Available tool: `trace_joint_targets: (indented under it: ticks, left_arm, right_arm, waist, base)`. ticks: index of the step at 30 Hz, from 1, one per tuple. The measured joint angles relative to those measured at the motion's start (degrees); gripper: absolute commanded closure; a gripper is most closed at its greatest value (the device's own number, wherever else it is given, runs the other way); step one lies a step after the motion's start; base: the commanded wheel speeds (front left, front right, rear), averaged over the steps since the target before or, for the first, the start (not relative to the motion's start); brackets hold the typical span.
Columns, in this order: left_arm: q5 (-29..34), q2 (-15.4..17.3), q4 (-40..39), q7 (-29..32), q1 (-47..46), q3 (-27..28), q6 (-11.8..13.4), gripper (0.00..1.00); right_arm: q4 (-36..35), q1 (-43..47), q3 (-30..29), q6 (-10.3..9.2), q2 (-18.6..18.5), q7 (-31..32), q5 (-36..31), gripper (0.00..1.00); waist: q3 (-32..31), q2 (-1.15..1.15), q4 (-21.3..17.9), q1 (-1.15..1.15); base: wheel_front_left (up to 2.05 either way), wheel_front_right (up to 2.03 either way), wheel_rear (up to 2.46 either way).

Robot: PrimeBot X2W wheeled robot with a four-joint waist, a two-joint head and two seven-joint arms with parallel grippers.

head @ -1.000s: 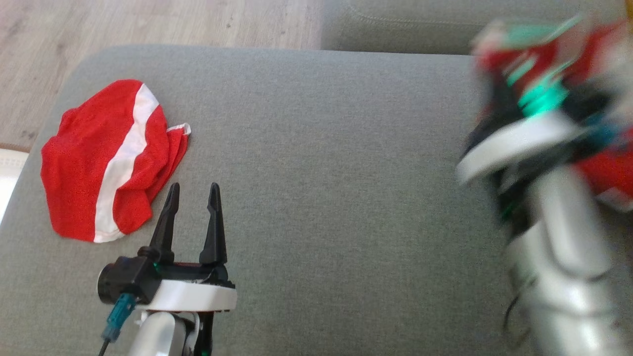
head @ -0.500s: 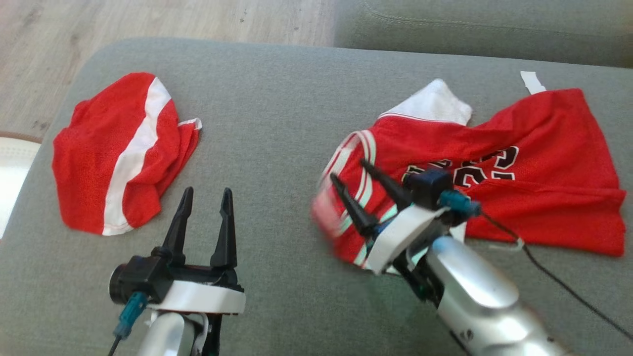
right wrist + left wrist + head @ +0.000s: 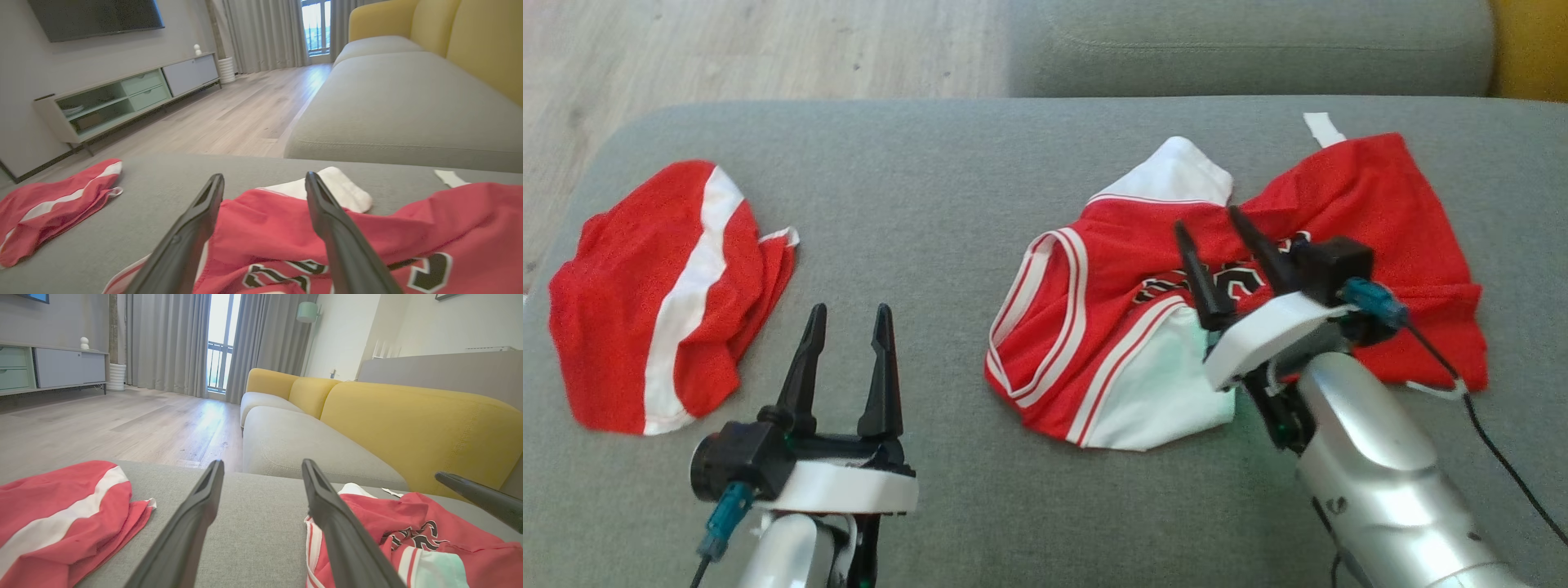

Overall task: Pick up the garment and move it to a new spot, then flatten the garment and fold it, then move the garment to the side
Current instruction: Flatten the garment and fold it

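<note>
Found the red jersey (image 3: 1111, 269) lying crumpled on the right half of the grey cushion (image 3: 947, 204), with its white sleeves showing at the near corner and at the far edge. Made out black, white-edged characters across the chest, partly covered by folds and by the right gripper (image 3: 1207, 219); could not read them. Spotted a small white tab (image 3: 1323, 128) at the jersey's far edge, with any print on it too small to tell.

Noted the right gripper's fingers spread wide above the chest, with nothing pinched between them; could not tell about contact with the cloth. Noted the left gripper (image 3: 849, 313) likewise spread and empty over bare cushion, near the second red garment (image 3: 645, 286), white-striped, at the cushion's left end.

Registered a broad strip of bare grey cloth between the two garments, and a further bare band along the near edge in front of the jersey. Traced the cushion's far edge just beyond the jersey, with a grey sofa seat (image 3: 1241, 49) behind it and a yellow backrest (image 3: 1531, 41) at the far right. Marked the rounded far-left corner, with wooden floor (image 3: 727, 49) beyond. Followed a black cable (image 3: 1511, 462) from the right wrist past the jersey's right hem toward the near-right edge.
</note>
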Motion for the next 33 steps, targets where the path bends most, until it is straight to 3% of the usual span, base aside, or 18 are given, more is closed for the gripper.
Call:
trace_joint_targets:
  ticks: [6, 9, 14, 23, 28, 33]
  left_arm:
    - [0.3, 0.0, -0.8, 0.0, 0.3, 0.0, 0.0, 0.00]
    - [0.2, 0.0, -1.3, 0.0, 0.7, -0.6, 0.0, 0.00]
    - [-0.3, 0.0, -1.6, 0.0, 1.4, -1.1, 0.0, 0.00]
    - [-1.5, 0.0, -1.3, 0.0, 0.8, -1.3, -0.2, 0.00]
    - [-0.7, 0.2, 2.1, 0.2, -2.7, -3.3, -1.9, 0.00]
    - [-2.2, 2.8, 7.0, 9.7, -16.4, -8.8, -3.6, 0.00]
  right_arm:
    - [-3.4, 4.0, -11.5, 0.00, 0.0, -1.1, -5.2, 0.00]
    - [-9.9, 10.4, -20.8, 0.00, 0.0, -1.6, -10.6, 0.00]
    - [-20.0, 18.9, -28.5, 0.00, 0.1, -1.6, -8.4, 0.00]
    - [-26.0, 23.9, -30.6, 0.00, 0.9, -1.7, -6.4, 0.00]
    - [-26.9, 23.2, -30.3, 0.00, 0.9, -1.7, -6.4, 0.00]
    - [-27.8, 20.8, -28.8, 0.00, 0.9, -1.7, -6.5, 0.00]
  waist:
    - [-1.1, 0.00, -2.1, 0.00]
    - [-1.6, 0.00, -3.0, 0.00]
    - [-1.1, 0.00, -3.8, 0.00]
    - [1.1, 0.00, -5.4, 0.00]
    - [2.7, 0.00, -6.5, 0.00]
    - [5.9, 0.00, -8.4, 0.01]
  base:
    - [0.00, 0.00, 0.00]
    - [0.00, 0.00, 0.00]
    - [0.00, 0.00, 0.00]
    - [0.00, 0.00, 0.00]
    - [0.00, 0.00, 0.00]
    - [0.00, 0.00, 0.00]
